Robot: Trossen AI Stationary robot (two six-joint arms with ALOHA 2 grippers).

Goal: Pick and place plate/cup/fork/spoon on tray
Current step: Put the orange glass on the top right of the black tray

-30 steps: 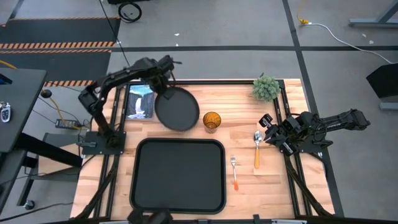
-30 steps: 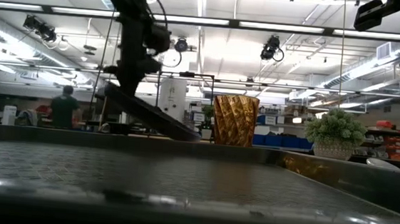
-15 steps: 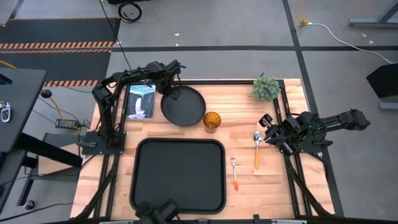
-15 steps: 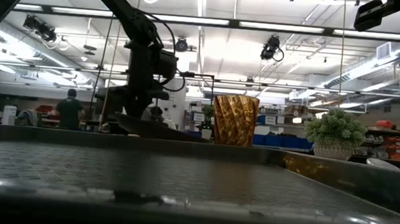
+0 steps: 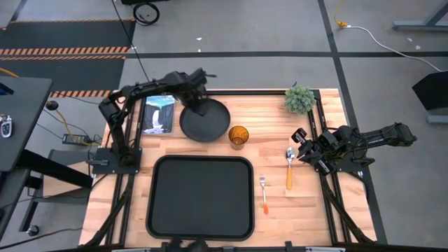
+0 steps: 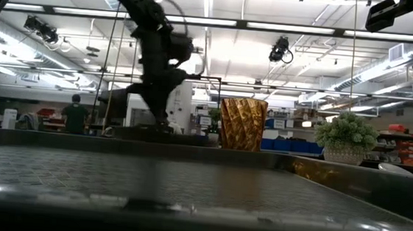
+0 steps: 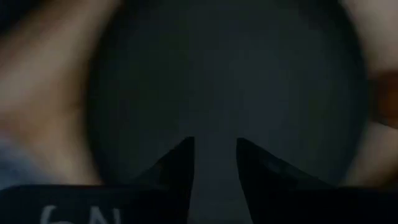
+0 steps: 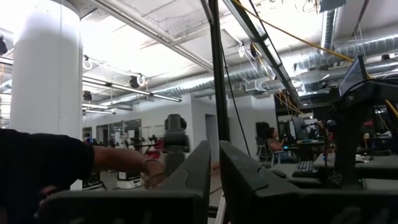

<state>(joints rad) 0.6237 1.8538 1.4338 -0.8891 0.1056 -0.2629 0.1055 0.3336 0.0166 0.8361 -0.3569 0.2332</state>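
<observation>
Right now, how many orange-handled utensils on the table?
2. The spoon lies on the bare wood right of the tray, nearest the right gripper. The fork lies between spoon and tray. None appear hidden.

Even overhead light, with blur in the close views

Ceiling strip lights (image 6: 287,27) glare white in the low view; the left arm (image 6: 160,53) smears with motion blur, the tray (image 6: 186,184) floor lies soft, and the left wrist view of the plate (image 7: 224,81) is wholly unfocused.

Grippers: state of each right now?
Left end effector: open, over the plate, holding nothing.
Right end effector: shut, empty, parked at the table's right edge.
</observation>
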